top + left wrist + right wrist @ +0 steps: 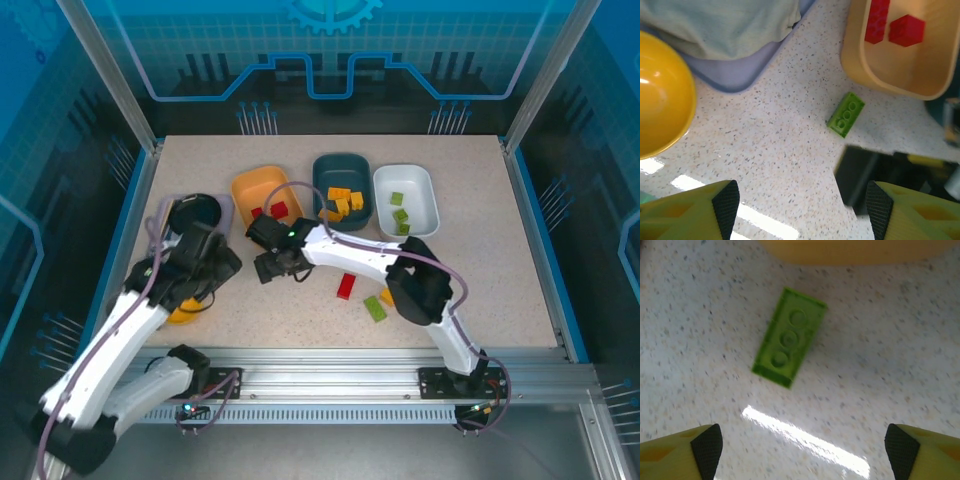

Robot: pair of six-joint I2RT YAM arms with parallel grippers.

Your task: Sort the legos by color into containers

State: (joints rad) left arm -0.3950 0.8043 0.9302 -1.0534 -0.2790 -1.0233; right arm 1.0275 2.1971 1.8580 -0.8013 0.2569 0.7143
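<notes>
Hovering over a green lego (789, 337), my right pincer (802, 447) stands wide and empty. The brick lies flat on the table (500, 270) ahead of the fingertips, just beside the near wall of the orange tub (900, 82). My left pincer (802, 205) is spread too, with nothing in it, and looks at the same brick from the side.

Further out, the sorting looks well along. Two red bricks (906, 30) lie in the orange tub, several orange-yellow ones (345, 202) in the teal tub (325, 172), and three green ones (400, 215) in the white tub (425, 190).

Loose on the table are this green one, a red brick (346, 286), another green brick (375, 308) and an orange-yellow piece (386, 295) half behind my right arm. I judge about four are left to place.
</notes>
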